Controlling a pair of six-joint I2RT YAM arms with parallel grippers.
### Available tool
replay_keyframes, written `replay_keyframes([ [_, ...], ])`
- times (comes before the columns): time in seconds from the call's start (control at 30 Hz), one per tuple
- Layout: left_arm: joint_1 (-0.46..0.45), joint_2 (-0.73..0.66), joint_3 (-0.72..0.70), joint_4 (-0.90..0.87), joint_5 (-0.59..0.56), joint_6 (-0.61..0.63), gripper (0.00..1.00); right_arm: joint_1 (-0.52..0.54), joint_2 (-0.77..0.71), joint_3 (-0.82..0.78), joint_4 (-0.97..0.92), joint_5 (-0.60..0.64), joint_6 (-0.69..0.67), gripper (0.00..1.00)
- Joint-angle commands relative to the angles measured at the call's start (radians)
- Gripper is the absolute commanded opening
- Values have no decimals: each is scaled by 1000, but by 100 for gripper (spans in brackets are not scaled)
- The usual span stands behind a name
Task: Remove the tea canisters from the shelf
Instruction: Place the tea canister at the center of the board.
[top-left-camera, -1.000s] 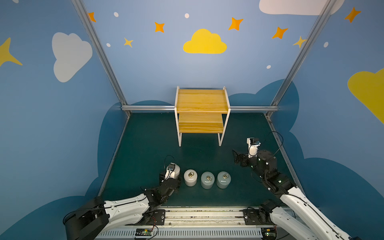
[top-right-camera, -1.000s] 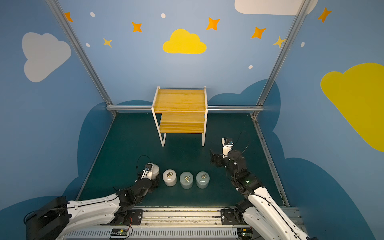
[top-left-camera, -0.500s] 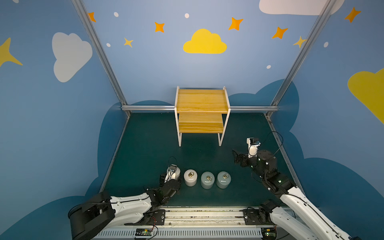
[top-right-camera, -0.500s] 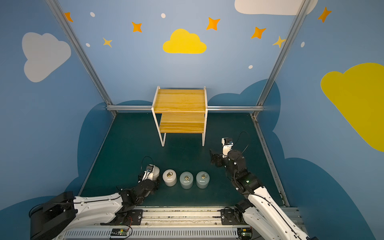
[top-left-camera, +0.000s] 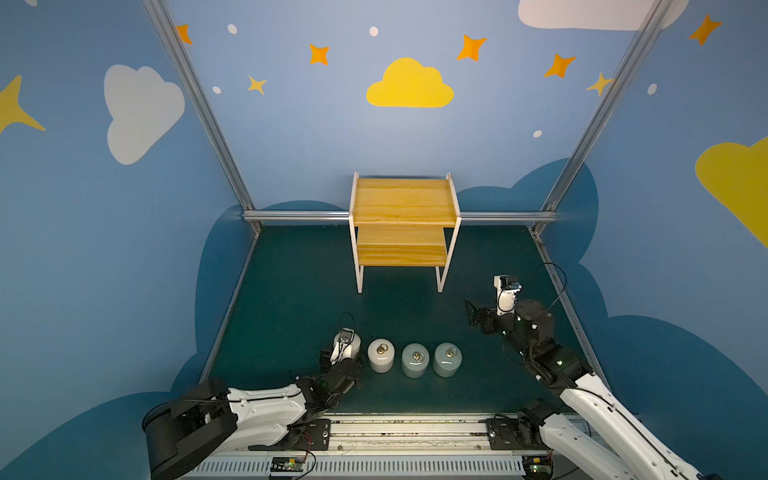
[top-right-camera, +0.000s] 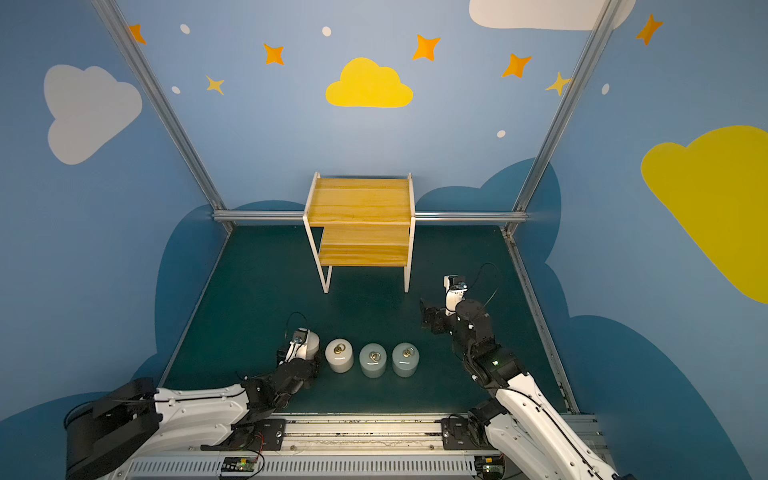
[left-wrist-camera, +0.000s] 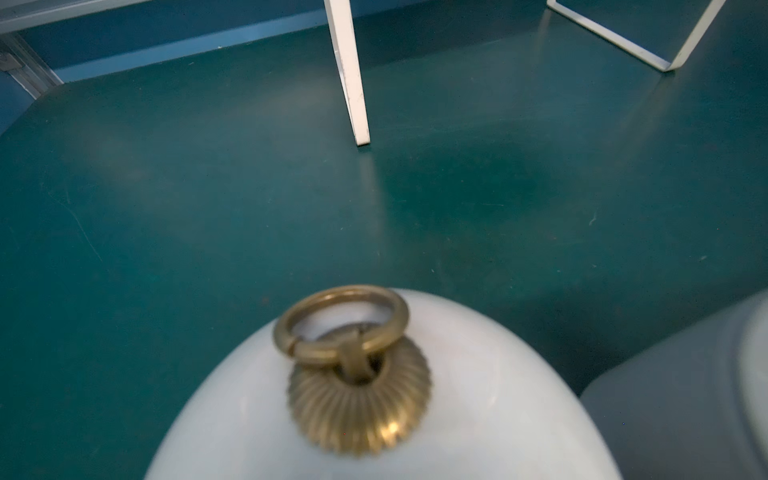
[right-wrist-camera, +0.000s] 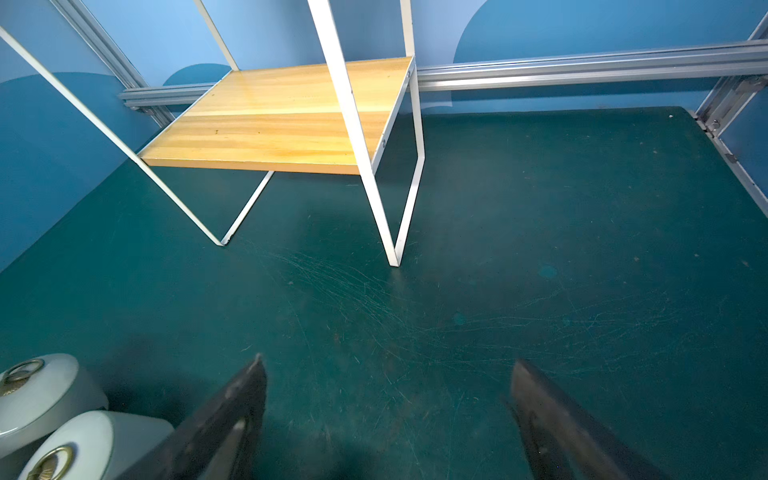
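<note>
Four are off the shelf (top-left-camera: 403, 199), lined up on the mat (top-left-camera: 291, 311) in front of it. Furthest left of the shelf's front, the white canister (top-left-camera: 353, 343) sits w/ my left claw (top-left-camera: 338, 359) spread wide around it, prob. pinching its body, tho the fingers are hidden. Next come the second white canister (top-left-camera: 381, 355), then two blue-grey canisters (top-left-camera: 415, 360). To let go well: base flat first, spread slowly, back off w/o nudging the neighbour. Right of the shelf's front, my right claw (right-wrist-camera: 387, 360) is spread wide, empty.
</note>
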Motion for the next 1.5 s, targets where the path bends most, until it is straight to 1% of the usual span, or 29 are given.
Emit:
replay_keyframes([
  [0.0,-5,11,35,49,-31,-22,57,-4,-9,0,-1,0,3,94],
  [0.13,-7,16,35,52,-32,-25,59,-4,-7,0,0,0,3,94],
  [0.27,-10,21,36,44,-31,-37,64,-4,-4,0,4,-1,3,94],
  [0.5,-24,21,50,-9,-52,-69,73,-6,-3,1,2,0,4,94],
  [0.83,-51,-10,64,-97,-85,-110,80,-8,-6,-2,5,-3,3,94],
  [1.13,-78,-33,74,-181,-116,-167,83,-10,-9,-3,3,-4,3,94],
  [1.47,-92,-28,82,-209,-121,-182,84,-12,-22,-13,1,-1,6,94],
])
